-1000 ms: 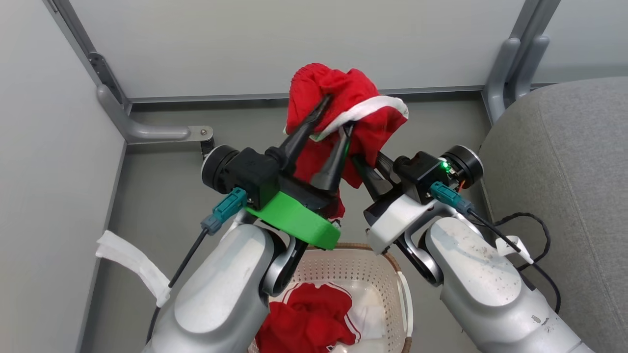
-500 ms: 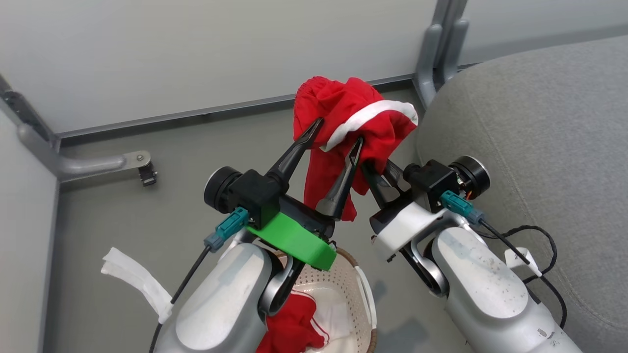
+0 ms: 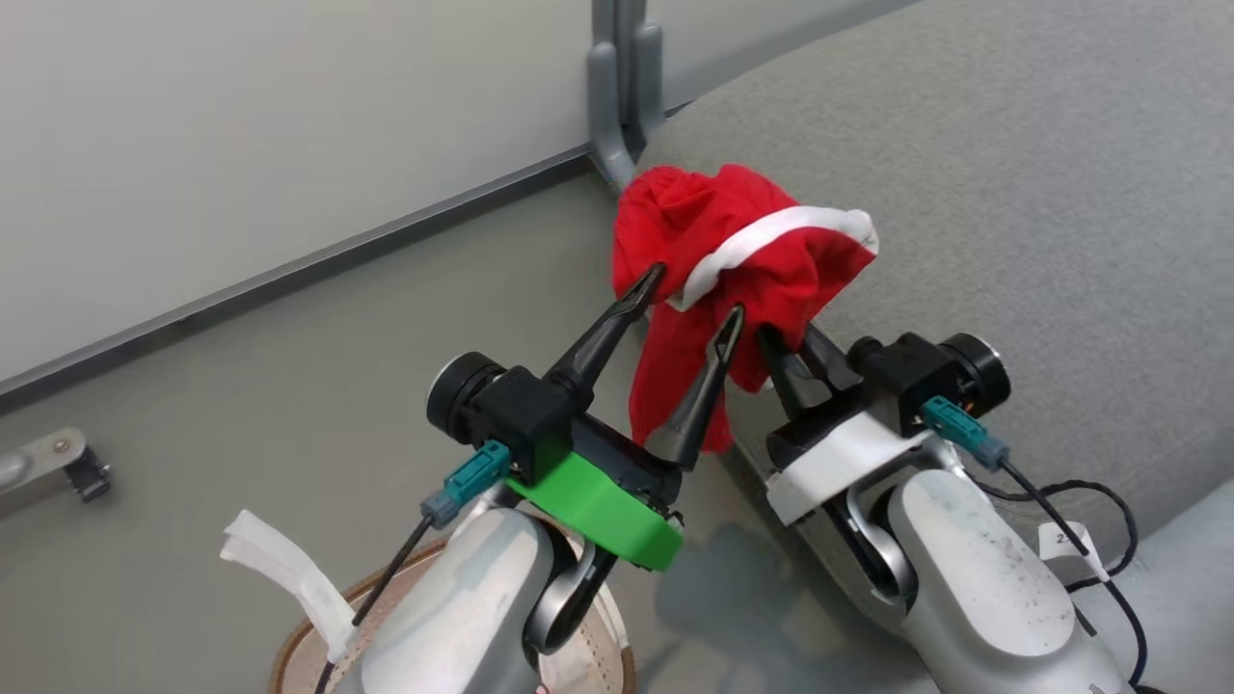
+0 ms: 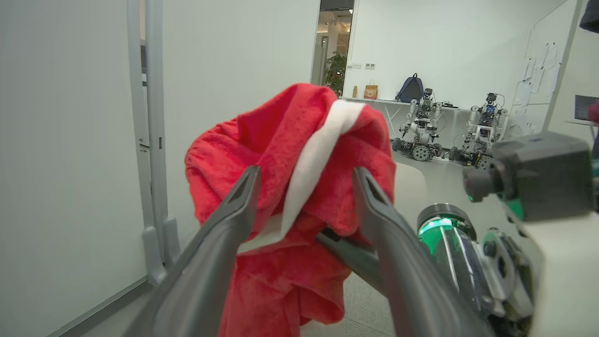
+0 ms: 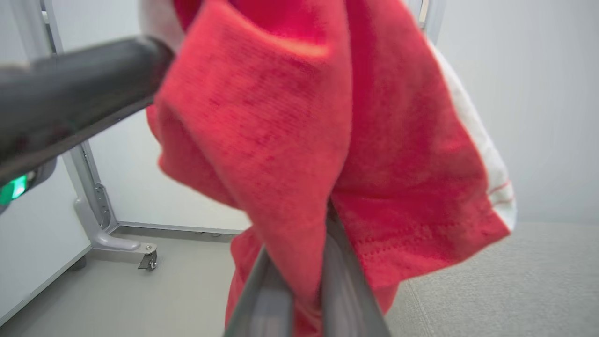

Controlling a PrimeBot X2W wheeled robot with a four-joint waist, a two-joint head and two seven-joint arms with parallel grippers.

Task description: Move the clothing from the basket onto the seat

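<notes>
A bundle of red clothing with a white stripe hangs in the air at the seat's near edge. My right gripper is shut on its lower folds, fingertips buried in the fabric; the right wrist view shows my right gripper pinching the clothing. My left gripper stands open, its fingers straddling the cloth without squeezing it. In the left wrist view the open left gripper frames the clothing. The grey seat spreads to the right. The basket shows its brown rim at the bottom left, under my left arm.
A grey metal post and white wall panels stand behind, with a caster foot on the grey floor at the left. A black cable trails from my right arm. Other robots are parked far across the room.
My left gripper has opened and let go of the clothing, which now hangs from the right gripper. The camera has swung right, bringing the seat into view and the basket nearly out.
</notes>
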